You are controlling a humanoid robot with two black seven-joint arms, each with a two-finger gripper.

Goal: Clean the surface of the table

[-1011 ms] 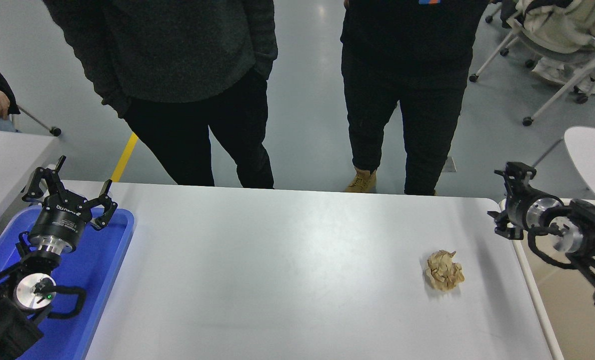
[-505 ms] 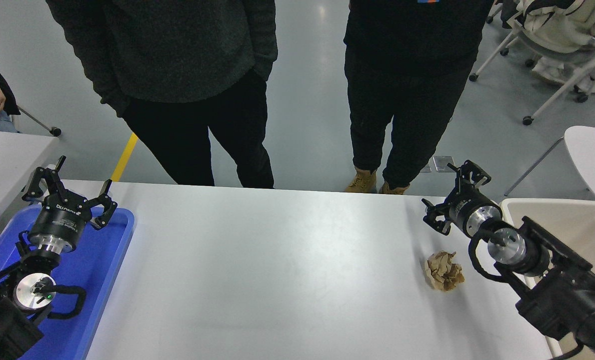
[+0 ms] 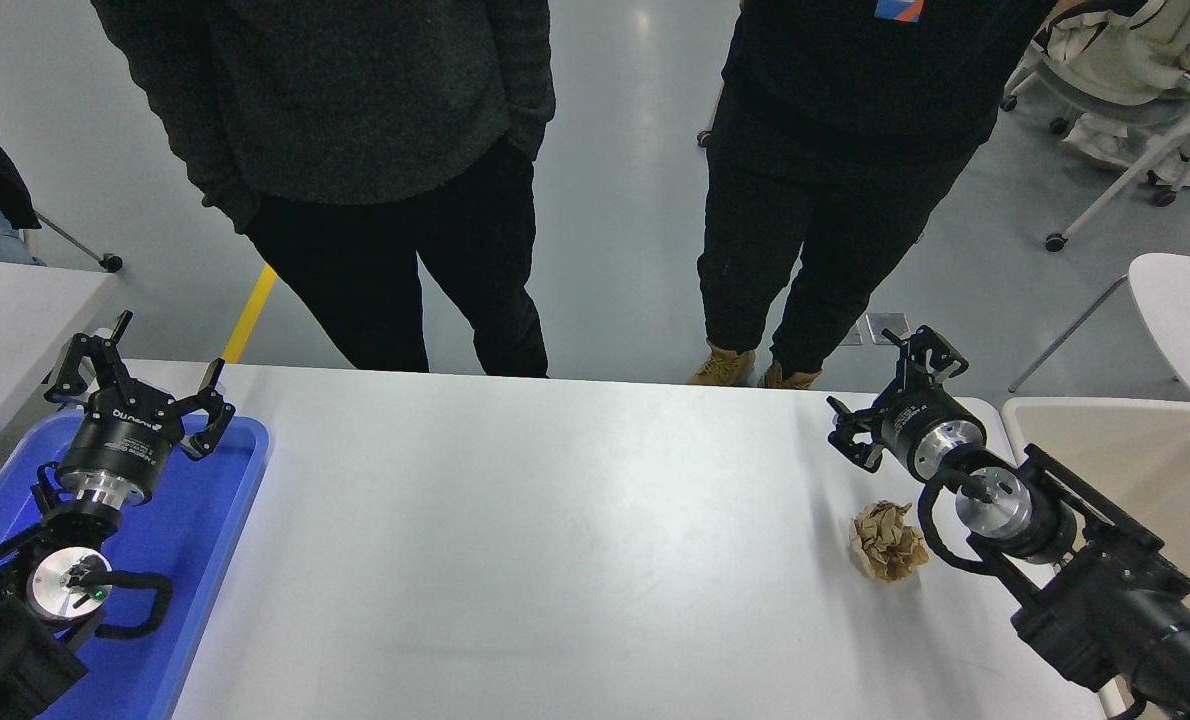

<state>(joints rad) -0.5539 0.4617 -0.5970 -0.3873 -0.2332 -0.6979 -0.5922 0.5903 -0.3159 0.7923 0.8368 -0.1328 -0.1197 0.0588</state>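
Head view: we hover our spread, empty right claw (image 3: 893, 400) beyond the crumpled brown paper ball (image 3: 887, 541) on the worktop (image 3: 555, 540); next, descend and grasp it.

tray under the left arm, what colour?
Blue, a plain solid blue tray, at the table's left end; the head view shows it clearly.

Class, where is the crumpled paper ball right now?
The crumpled paper ball lies on the table surface, right side, beside the right arm, near the beige bin.
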